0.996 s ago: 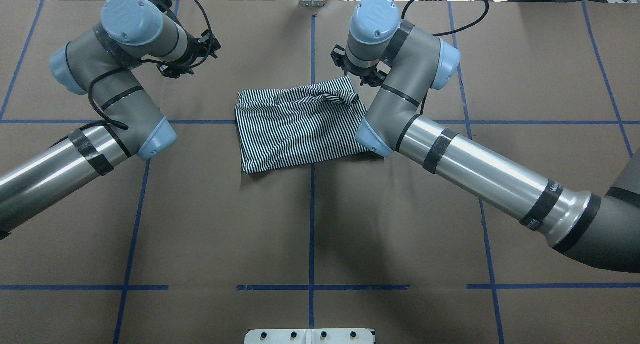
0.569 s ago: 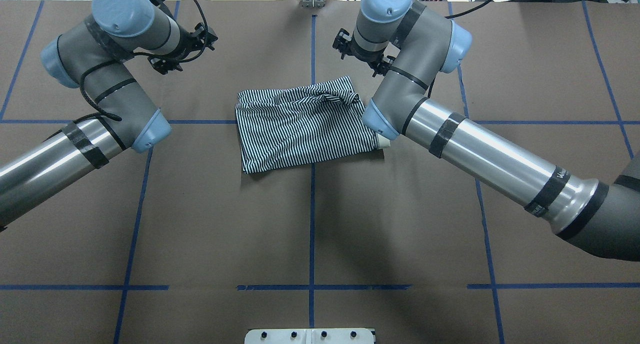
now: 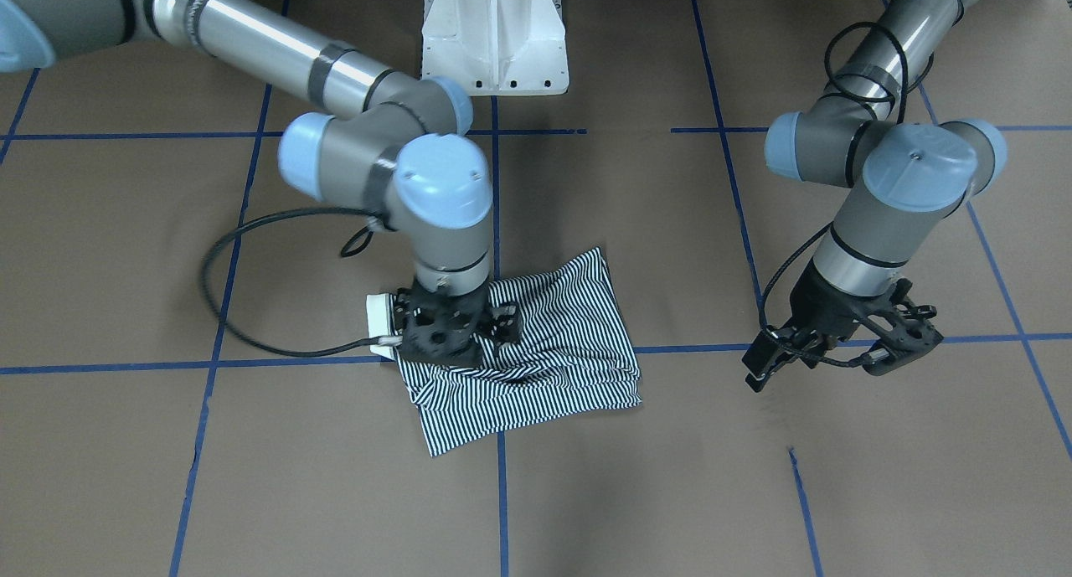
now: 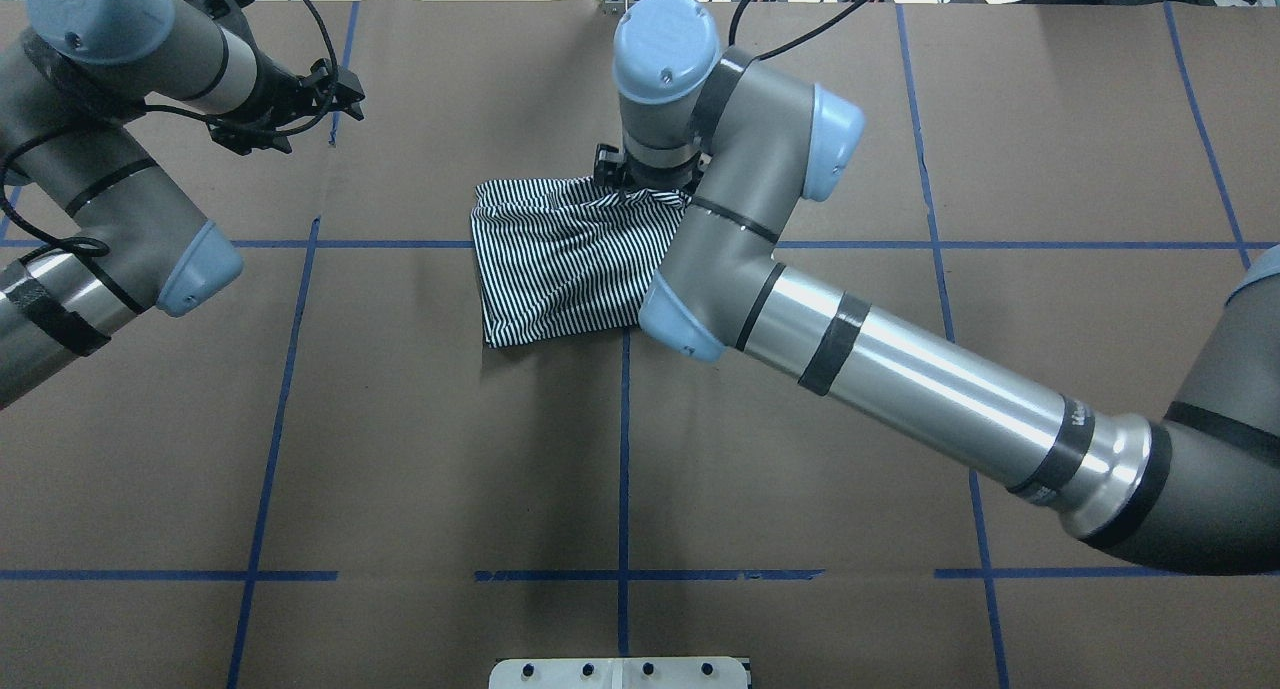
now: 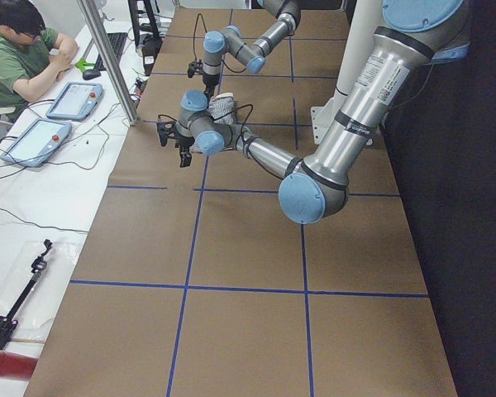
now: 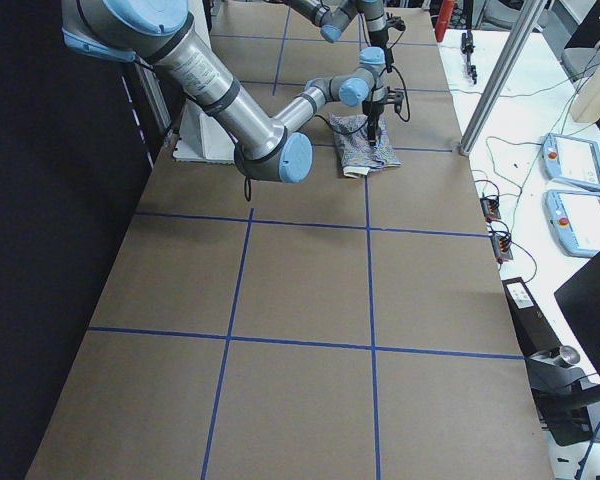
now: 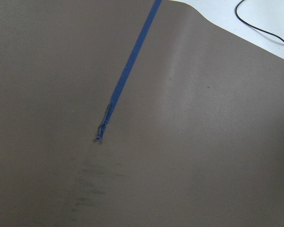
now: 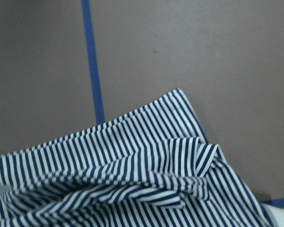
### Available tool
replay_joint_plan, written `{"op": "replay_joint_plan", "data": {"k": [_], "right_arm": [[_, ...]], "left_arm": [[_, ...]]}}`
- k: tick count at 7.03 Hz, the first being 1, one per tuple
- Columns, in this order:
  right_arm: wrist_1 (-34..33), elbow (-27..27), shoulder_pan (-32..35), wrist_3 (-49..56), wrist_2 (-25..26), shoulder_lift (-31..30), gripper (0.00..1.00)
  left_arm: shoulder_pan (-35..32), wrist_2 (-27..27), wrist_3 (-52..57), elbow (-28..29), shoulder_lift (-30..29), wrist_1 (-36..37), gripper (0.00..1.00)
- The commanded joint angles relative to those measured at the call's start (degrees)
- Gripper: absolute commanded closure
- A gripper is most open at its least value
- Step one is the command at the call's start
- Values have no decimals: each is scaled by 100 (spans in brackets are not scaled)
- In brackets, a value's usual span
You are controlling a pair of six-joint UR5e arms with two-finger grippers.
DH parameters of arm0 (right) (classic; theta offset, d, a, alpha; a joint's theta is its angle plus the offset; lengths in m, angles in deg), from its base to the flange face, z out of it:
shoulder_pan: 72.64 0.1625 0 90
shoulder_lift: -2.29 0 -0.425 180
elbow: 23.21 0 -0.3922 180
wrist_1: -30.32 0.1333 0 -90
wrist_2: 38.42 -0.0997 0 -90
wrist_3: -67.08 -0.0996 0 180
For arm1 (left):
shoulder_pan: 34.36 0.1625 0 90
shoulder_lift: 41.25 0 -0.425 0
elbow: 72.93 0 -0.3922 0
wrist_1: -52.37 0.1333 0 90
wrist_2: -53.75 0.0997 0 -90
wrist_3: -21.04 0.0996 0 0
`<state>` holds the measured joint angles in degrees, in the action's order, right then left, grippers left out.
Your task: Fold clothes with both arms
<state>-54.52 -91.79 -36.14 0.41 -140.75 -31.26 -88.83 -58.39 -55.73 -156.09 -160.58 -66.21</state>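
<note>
The striped polo shirt (image 3: 553, 368) lies folded into a rough rectangle on the brown tabletop (image 3: 670, 476), straddling a crossing of blue tape lines (image 3: 712, 347), with rumpled ridges of cloth along the edge farthest from the robot and a sliver of its cream collar (image 3: 378, 313) showing at one side. The right gripper (image 3: 448, 342) points straight down over that collar side of the shirt, well above the cloth near the rumpled edge. Its jaws are spread and not pinching fabric, and the wrist view shows only stripes and tape. The right arm (image 4: 900, 369) reaches across over the shirt's near corner. The left gripper (image 3: 837, 355) hangs well apart from the shirt on its other side, above bare tabletop, with its jaws spread and nothing between them. White lettering runs along a black band (image 4: 1075, 424) on the right arm, too small to read, and no logo or label shows on the shirt.
</note>
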Motion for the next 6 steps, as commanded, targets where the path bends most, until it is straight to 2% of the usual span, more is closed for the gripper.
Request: {"op": "replay_joint_plan", "data": {"k": [1, 2, 4, 6], "right_arm": [[-94, 256, -407, 942, 747, 146, 0], [-33, 719, -381, 1180, 941, 408, 0], [1077, 1729, -259, 1365, 1188, 542, 0], [1154, 2032, 56, 2005, 1669, 542, 0]], "left_arm": [[-46, -27, 66, -42, 41, 19, 0], [-55, -27, 66, -42, 41, 45, 0], [-107, -149, 66, -42, 50, 46, 0], [-178, -282, 66, -42, 59, 89, 0]]}}
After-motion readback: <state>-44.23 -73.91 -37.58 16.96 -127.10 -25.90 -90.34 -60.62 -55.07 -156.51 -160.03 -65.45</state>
